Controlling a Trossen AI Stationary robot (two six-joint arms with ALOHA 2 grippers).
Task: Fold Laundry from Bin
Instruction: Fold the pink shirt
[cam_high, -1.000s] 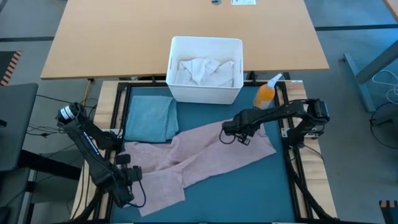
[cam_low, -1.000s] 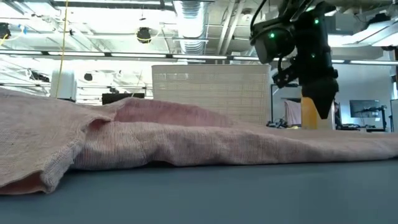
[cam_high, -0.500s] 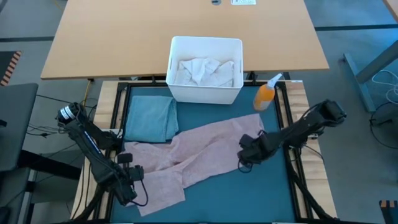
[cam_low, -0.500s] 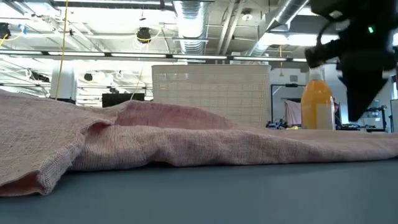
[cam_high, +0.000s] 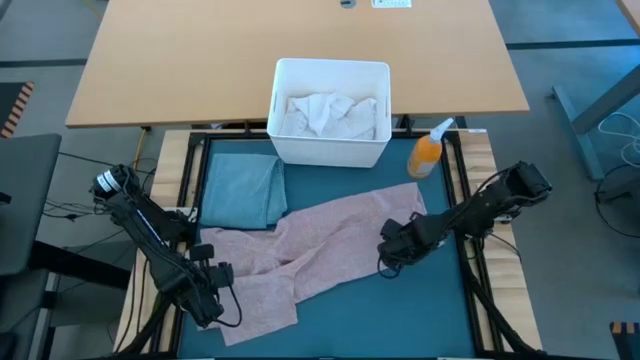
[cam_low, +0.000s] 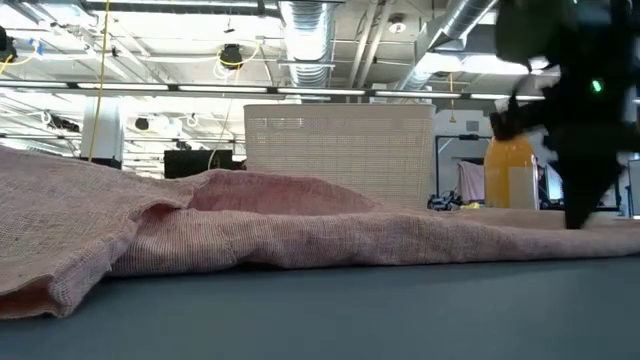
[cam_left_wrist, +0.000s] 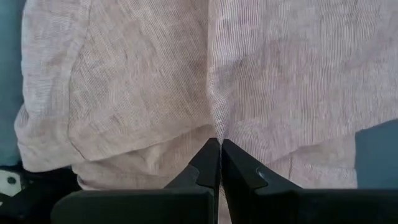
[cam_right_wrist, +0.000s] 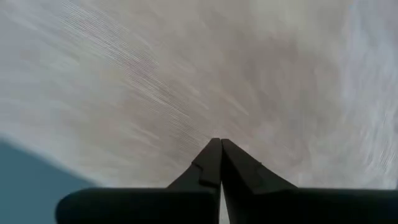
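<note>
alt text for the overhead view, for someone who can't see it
A pink shirt lies spread across a teal mat, with the left gripper and right gripper both shut over its cloth. Behind it stand a white bin of white laundry, a folded blue cloth and an orange spray bottle.

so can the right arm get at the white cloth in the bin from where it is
Probably yes: the bin is open-topped, the white cloth lies exposed, and nothing stands between. But the right gripper is shut just over the pink shirt.

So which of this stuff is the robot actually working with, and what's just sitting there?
Part of the job:
- pink shirt
- white bin
- white cloths inside it
- folded blue cloth

Just lying about:
- orange spray bottle
- wooden table behind
</note>
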